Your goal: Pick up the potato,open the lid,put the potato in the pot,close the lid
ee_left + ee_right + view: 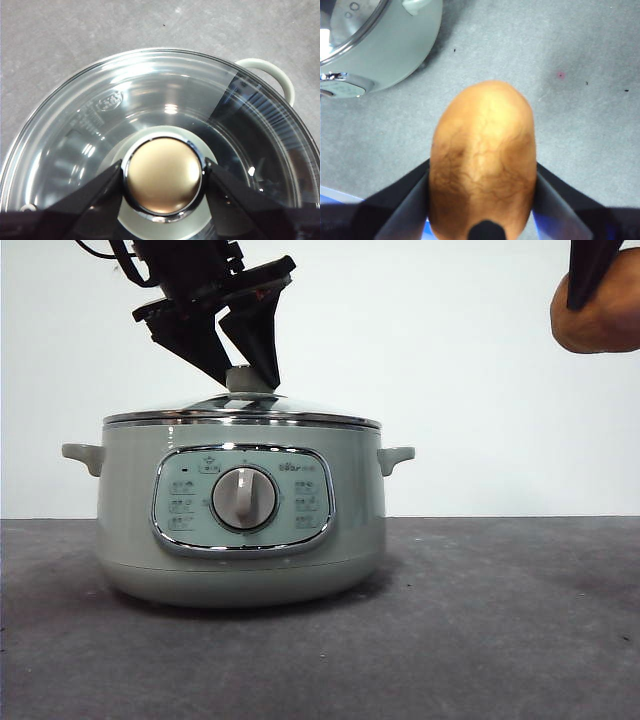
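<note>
Holding the potato (pixel 482 160) clamped between its jaws, the right hand (pixel 482 200) hangs high above the tabletop (pixel 500 620), off to the side of the pot (pixel 240 530), so the pick-up looks done. The left hand (pixel 163 180) sits on the lid (pixel 150 115), its jaws closed against either side of the knob (pixel 163 180). The lid rests seated on the pot, not yet raised. Left to do: lift the lid, drop the potato in, and close it.
</note>
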You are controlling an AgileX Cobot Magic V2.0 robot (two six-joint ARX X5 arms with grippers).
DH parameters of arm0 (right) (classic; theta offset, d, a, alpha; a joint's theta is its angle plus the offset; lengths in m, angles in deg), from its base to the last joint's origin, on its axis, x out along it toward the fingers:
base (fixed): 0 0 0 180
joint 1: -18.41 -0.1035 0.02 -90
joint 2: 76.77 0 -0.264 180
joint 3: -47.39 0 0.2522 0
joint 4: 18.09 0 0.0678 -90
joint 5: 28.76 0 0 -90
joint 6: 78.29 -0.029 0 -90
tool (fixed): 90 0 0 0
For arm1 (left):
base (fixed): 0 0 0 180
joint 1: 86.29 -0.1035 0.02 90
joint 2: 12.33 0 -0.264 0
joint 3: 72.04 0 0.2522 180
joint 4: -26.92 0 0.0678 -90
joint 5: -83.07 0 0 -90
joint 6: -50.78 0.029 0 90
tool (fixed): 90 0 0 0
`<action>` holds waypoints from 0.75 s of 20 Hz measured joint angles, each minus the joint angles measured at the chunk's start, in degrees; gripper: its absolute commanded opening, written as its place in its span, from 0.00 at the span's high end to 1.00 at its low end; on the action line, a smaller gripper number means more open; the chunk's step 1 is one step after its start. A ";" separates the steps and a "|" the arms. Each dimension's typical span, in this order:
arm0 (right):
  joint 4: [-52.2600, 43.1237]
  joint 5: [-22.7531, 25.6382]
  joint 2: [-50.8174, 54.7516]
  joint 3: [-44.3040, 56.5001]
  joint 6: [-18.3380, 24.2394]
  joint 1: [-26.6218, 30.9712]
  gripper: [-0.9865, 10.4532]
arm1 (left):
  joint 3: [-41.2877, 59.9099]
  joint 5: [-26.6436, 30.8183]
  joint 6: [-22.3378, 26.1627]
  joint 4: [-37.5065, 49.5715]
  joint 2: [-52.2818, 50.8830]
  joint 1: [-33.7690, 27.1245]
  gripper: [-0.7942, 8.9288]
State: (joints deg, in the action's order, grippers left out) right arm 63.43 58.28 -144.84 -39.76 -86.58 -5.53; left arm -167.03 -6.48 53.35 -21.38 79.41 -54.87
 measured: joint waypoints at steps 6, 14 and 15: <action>-0.50 0.00 -0.02 0.00 -0.11 0.00 0.92 | -0.22 -0.13 0.00 -0.09 0.04 -0.02 0.93; -1.60 -6.51 -4.72 -8.33 -1.38 -0.02 0.92 | -4.33 -0.46 0.04 -2.29 -4.09 -3.67 0.93; -1.62 -7.15 -6.38 -10.10 -1.62 -0.24 0.92 | -4.87 -0.46 0.26 -2.23 -4.79 -4.79 0.93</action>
State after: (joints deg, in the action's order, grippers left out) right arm 61.82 51.13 -151.22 -49.86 -88.20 -5.77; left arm -171.90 -6.94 53.61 -23.61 74.63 -59.65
